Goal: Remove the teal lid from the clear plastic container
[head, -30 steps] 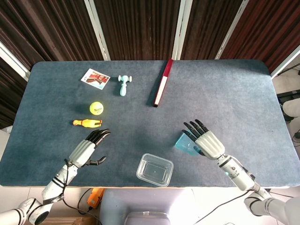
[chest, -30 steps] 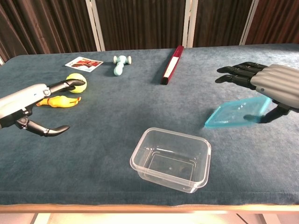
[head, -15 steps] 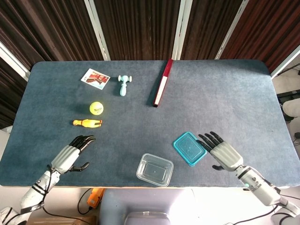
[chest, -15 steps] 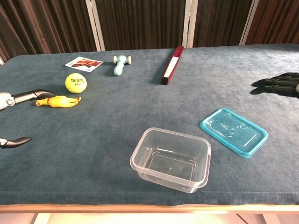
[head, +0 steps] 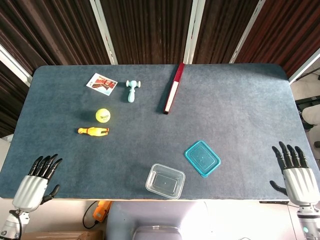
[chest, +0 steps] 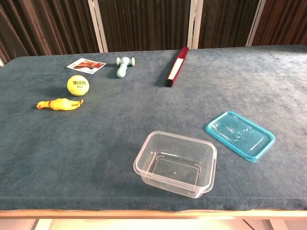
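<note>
The teal lid (head: pixel 202 158) (chest: pixel 240 135) lies flat on the table, to the right of the clear plastic container (head: pixel 165 181) (chest: pixel 176 163), a small gap between them. The container stands open and empty near the front edge. My left hand (head: pixel 35 182) is at the front left corner of the table, fingers apart, holding nothing. Over at the front right corner, my right hand (head: pixel 296 171) is also spread and empty. Both hands are far from the lid and container. Neither hand shows in the chest view.
A yellow ball (head: pixel 103 115), a rubber chicken (head: pixel 93 131), a small teal toy hammer (head: pixel 132 90) and a picture card (head: pixel 102 83) lie on the left half. A red and white bar (head: pixel 173 93) lies at the back centre.
The right hand let the lid down flat on the table and drew back to the front right corner. The left hand drew back to the front left corner. Both left the chest view.
</note>
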Motion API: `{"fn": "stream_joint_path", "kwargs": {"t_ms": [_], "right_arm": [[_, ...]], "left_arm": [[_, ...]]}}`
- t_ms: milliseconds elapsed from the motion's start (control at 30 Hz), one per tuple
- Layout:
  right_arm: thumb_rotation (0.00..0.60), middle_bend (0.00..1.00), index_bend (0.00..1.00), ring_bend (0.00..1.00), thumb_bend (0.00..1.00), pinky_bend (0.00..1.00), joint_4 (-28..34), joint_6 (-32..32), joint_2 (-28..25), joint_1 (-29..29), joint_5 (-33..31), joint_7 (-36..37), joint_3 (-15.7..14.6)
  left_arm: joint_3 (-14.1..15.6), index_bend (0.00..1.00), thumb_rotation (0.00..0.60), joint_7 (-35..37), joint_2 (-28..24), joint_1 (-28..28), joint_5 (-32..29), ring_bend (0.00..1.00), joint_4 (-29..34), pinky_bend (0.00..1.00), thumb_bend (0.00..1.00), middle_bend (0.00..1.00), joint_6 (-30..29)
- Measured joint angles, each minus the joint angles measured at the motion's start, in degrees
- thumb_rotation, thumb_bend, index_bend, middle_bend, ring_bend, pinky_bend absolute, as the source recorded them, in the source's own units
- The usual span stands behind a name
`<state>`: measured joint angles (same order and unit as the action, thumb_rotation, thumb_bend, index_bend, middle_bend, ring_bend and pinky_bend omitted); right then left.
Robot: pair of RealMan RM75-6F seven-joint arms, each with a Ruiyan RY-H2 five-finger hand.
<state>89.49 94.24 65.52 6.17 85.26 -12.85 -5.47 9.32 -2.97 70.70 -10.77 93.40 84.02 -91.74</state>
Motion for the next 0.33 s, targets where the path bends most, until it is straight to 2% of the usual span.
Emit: {"fn": "stream_joint_path", "kwargs": {"t_ms": [133,333], "right_arm": [[0.6,0.0,0.0,0.0,0.15,0.0,-1.23,0.7,-0.01,-2.94,-0.76,0.95,1.09],[0.6,0.0,0.0,0.0,0.15,0.0,-1.74,0.16,-1.19,-3.81,-1.35,5.9,2.73]], "left_arm": [[-1.46,0.0,0.6,1.81,-0.52,0.76,-0.77,0.0,-0.07,0.0,0.35,0.0,-0.19],[-1.09,0.0,0.6,5.09,-2.47,0.25,-0.29,0.0,1.14,0.0,0.35,0.0,4.32]]}}
